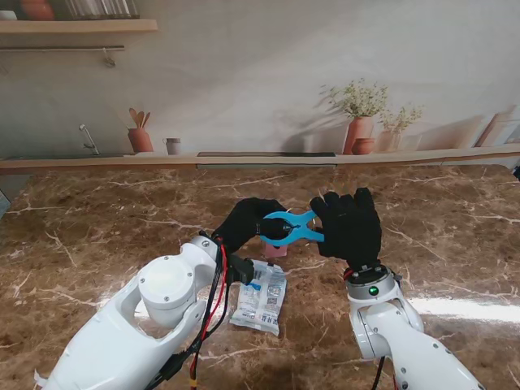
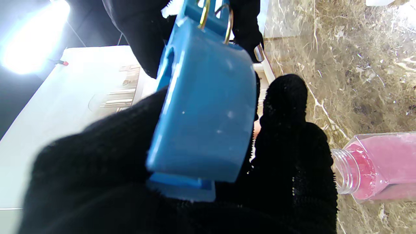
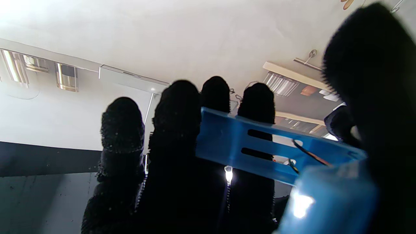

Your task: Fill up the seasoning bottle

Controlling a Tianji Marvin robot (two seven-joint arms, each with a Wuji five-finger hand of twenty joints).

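From the stand, both gloved hands — left hand point(image 1: 248, 223), right hand point(image 1: 351, 226) — are gripping a blue clip point(image 1: 292, 228) above the pink seasoning bottle point(image 1: 275, 249). The left wrist view is showing the bottle uncapped, likely rigid and slippery — best grasped around its body. The right wrist view is showing fingers point(image 3: 177, 123) curling round the clip.

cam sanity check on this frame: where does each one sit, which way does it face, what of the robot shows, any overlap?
Stand: above the shoulders, looking down at the marble table; both arms, left hand and right hand on the blue clip, packet nearer to me.
Left wrist: along the fingers; gloved fingers, clip, open bottle of pink seasoning.
Right wrist: turned away from the table toward wall and ceiling; fingers, clip.
Shared: clip in all three.
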